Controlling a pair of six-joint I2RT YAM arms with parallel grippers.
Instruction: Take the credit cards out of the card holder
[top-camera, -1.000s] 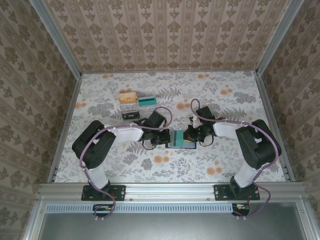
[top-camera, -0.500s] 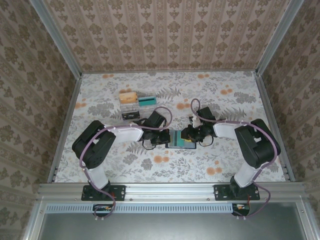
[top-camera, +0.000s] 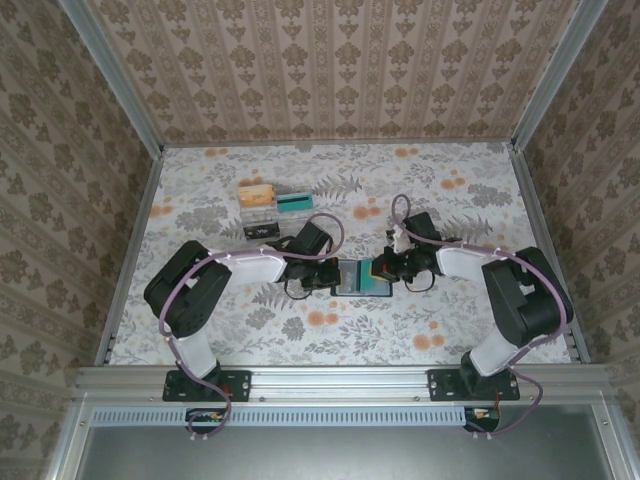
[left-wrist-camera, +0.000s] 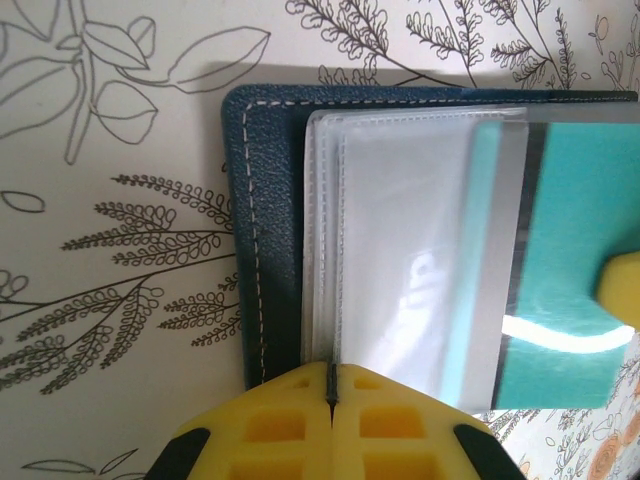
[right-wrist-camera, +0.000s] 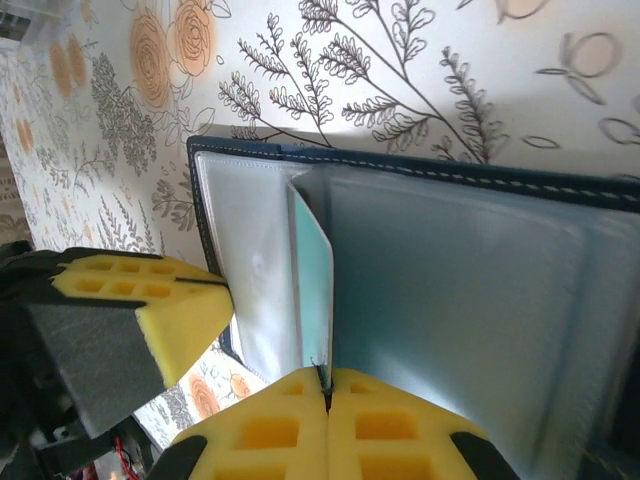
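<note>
Since 1 s ago the right arm has lifted its claw slightly, still over the holder. More teal shows at the holder's right side, so the card looks partly drawn out. The left arm is unchanged.

The desk has a floral cover. A clear tray sits toward the far-left corner, well apart from the work, w/ a few cards in it. The card holder lies open and flat near the middle of the desk, nearer the near edge, btwn the 2 claws. The left claw is fully closed, pinning a clear pocket leaf of the holder at its edge. The right claw is also closed, nipping the edge of the teal card.

Handling, by judgement: the card is light, thin, stiff but springy, and slick. Only its exposed edge offers a hold, so an off-axis pull could slip. The holder is light and floppy, and would prob. drag along w/o the left claw anchoring it.

Views: the right wrist shows the card tilted up out of its sleeve. The left wrist shows it flat-on, part apparently under the pocket film. The top view gives the layout on the desk.
</note>
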